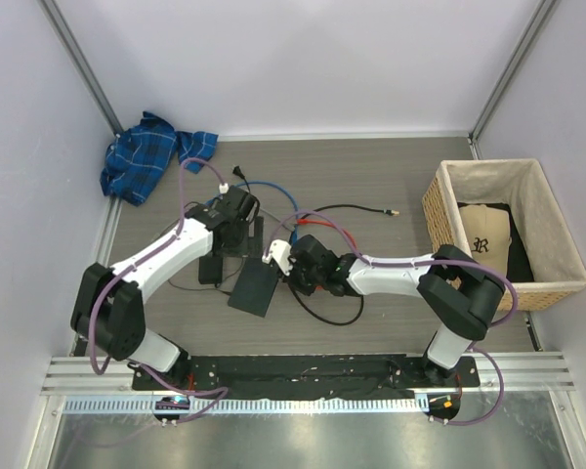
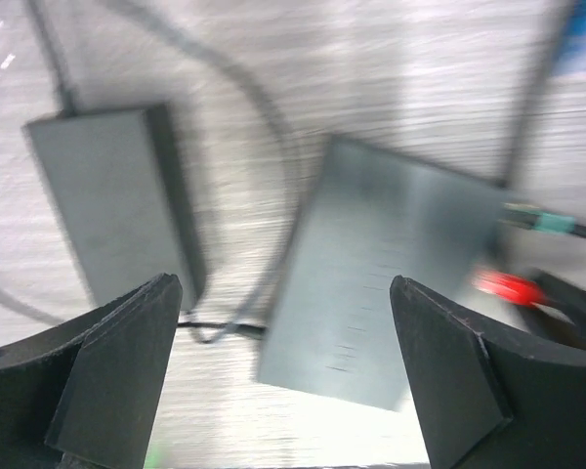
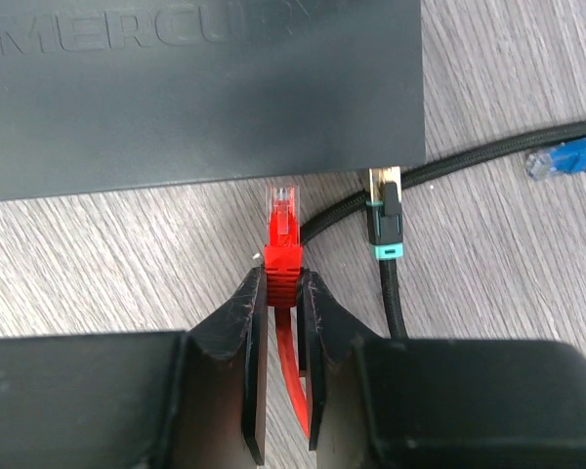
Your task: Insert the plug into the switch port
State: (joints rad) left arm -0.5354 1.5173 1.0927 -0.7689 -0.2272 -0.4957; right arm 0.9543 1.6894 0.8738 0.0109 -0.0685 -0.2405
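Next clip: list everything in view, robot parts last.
switch: one, dark grey, table centre.
adapter brick: one, black, left of switch.
red plug: one, red, just short of switch's edge.
teal-banded plug: one, black, at switch's edge.
blue plug: one, blue, loose on table.
cloth: one, blue plaid, far-left corner.
basket: one, wicker, right side, holds tan cap.
left gripper: one, black, open above switch.
right gripper: one, black, shut on red plug.

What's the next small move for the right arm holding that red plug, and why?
Probably ease the right pincer straight forward. It grips the red plug, whose clear tip points at the switch's near edge with a small gap left. The port itself is hidden, so go slowly.
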